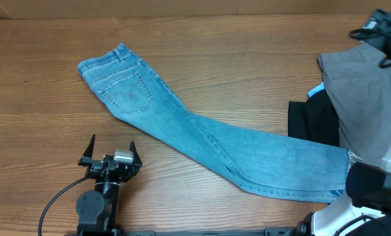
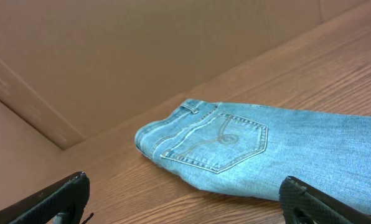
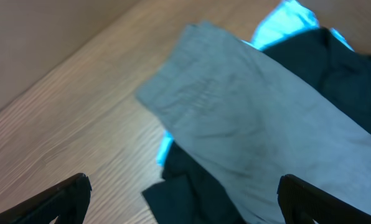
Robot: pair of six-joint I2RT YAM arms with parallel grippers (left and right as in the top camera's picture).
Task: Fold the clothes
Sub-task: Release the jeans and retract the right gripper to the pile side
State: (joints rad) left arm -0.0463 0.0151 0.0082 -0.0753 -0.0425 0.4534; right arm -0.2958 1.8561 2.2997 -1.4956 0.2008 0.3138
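One pair of jeans (image 1: 202, 141) lies diagonally across the table (image 1: 38, 78), legs stacked, cross folds seemingly yet to come; left gripper (image 1: 111, 149) and right gripper (image 3: 182, 186) gape wide and empty, with a grey garment (image 1: 359, 98) and a black garment (image 1: 310, 121) heaped nearby.

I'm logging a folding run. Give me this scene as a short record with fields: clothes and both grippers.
jeans: flat on the table, diagonal in the overhead view, waist upper left, hems lower right, one back pocket up
grey garment: at the right, lying over the black garment
left gripper: open, empty, short of the jeans, not touching
right gripper: open, empty, over the grey garment
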